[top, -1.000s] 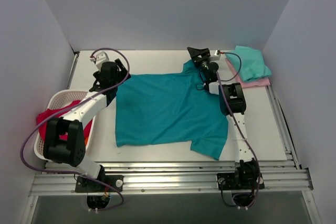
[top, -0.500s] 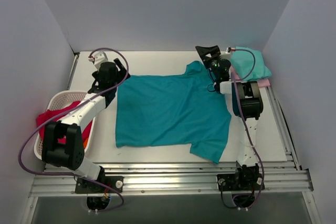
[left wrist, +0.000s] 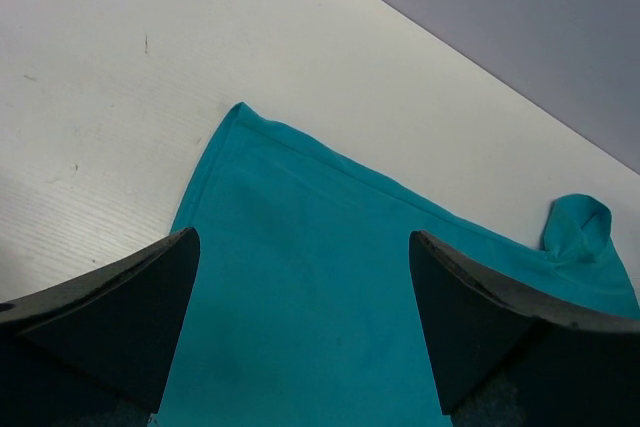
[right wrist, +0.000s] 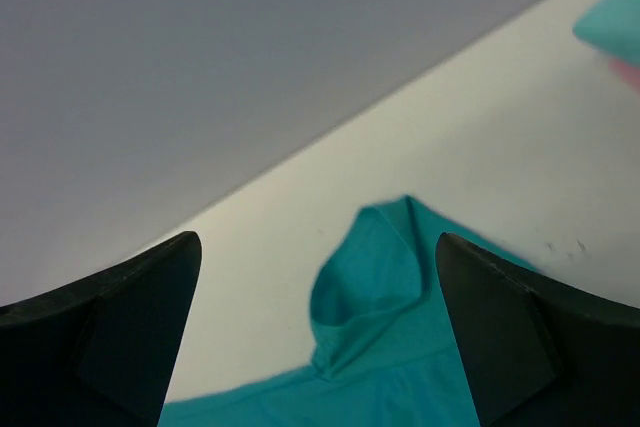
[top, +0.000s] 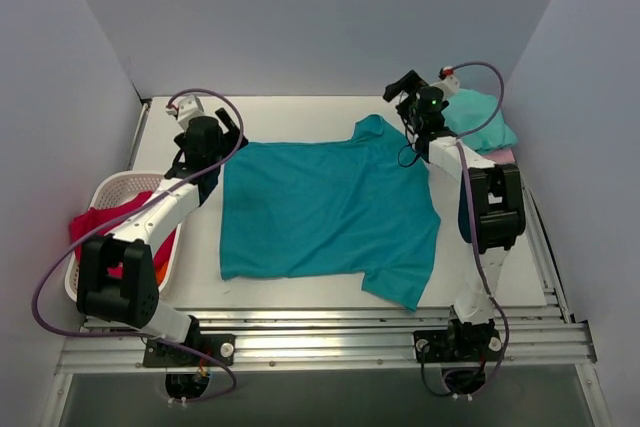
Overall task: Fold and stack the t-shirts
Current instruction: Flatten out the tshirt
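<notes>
A large teal-blue t-shirt (top: pixel 325 209) lies spread flat on the white table. My left gripper (top: pixel 213 159) is open and empty raised high by the shirt's far left corner (left wrist: pixel 240 112); the left wrist view shows teal cloth between its fingers. My right gripper (top: pixel 403 87) is open and empty, raised above the shirt's far right sleeve (top: pixel 372 130), which shows bunched in the right wrist view (right wrist: pixel 375 277). A folded mint-green t-shirt (top: pixel 478 120) lies on a folded pale pink t-shirt (top: pixel 498 155) at the far right corner.
A white lattice basket (top: pixel 95 197) holding red and orange cloth (top: pixel 100 222) stands at the table's left edge. Grey walls close in the back and both sides. A metal rail (top: pixel 320 342) runs along the front edge.
My right arm has swung right and back, lifting its gripper off the shirt's far right sleeve. My left gripper has barely moved.
</notes>
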Action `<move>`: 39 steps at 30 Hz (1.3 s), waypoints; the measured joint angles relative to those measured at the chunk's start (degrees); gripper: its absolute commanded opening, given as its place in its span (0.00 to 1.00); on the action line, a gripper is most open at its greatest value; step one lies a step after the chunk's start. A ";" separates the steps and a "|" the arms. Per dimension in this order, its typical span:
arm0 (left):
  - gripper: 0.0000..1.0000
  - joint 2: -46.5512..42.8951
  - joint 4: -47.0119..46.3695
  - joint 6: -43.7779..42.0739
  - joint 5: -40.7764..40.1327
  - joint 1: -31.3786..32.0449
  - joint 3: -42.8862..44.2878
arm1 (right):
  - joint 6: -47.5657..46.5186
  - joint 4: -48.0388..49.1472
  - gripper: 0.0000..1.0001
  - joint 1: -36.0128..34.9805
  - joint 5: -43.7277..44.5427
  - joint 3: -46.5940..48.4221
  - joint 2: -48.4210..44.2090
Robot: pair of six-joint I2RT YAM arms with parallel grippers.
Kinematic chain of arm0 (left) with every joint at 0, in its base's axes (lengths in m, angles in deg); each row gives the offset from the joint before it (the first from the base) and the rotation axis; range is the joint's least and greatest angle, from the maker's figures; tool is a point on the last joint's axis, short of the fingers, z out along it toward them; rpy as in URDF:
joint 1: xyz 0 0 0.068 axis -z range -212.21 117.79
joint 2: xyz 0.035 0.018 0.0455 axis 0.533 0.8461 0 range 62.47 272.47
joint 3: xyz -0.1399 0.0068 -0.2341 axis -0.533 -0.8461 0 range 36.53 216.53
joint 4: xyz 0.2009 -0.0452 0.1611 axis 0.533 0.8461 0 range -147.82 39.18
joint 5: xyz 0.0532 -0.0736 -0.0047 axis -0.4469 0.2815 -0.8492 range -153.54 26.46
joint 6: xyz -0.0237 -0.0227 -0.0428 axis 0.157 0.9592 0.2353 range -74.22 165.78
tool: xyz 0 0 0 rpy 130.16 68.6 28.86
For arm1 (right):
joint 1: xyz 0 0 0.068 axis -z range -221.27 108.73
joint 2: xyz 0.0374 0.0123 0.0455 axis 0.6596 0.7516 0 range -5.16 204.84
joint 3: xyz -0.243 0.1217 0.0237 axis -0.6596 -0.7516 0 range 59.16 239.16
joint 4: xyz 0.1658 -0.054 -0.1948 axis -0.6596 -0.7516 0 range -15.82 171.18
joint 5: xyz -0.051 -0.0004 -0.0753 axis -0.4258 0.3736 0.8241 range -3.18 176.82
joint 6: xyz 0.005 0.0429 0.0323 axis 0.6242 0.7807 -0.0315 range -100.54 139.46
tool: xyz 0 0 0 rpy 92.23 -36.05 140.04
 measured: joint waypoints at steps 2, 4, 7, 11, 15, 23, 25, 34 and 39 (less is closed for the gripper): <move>0.95 0.00 0.00 0.07 0.39 0.00 -0.04 | -0.68 -5.07 1.00 -0.85 1.11 2.49 4.00; 0.95 -0.02 -0.07 0.07 0.59 0.00 -0.28 | -0.94 -10.16 1.00 -1.92 1.88 4.33 7.80; 0.95 -0.39 -0.09 0.09 0.74 0.00 -1.33 | -1.29 -16.37 1.00 -3.43 2.40 8.11 13.38; 0.95 -0.74 -0.02 0.15 1.01 0.00 -2.19 | -1.75 -20.24 1.00 -4.98 2.80 13.49 17.62; 0.95 -0.76 -0.09 0.24 1.16 0.00 -2.21 | -1.81 -21.22 1.00 -6.19 2.84 16.92 18.29; 0.95 -0.76 -0.33 0.28 1.29 0.00 -2.23 | -1.88 -22.64 1.00 -7.06 2.99 19.65 18.53; 0.95 -0.76 -0.35 0.28 1.29 0.00 -2.23 | -1.88 -23.04 1.00 -7.06 3.26 20.00 18.60; 0.95 -0.76 -0.76 0.28 1.36 -0.52 -2.23 | -1.90 -23.89 1.00 -7.06 6.19 20.04 18.62; 0.95 -0.76 -0.83 0.33 1.55 -0.59 -2.23 | -1.84 -23.43 1.00 -7.06 6.69 20.17 20.06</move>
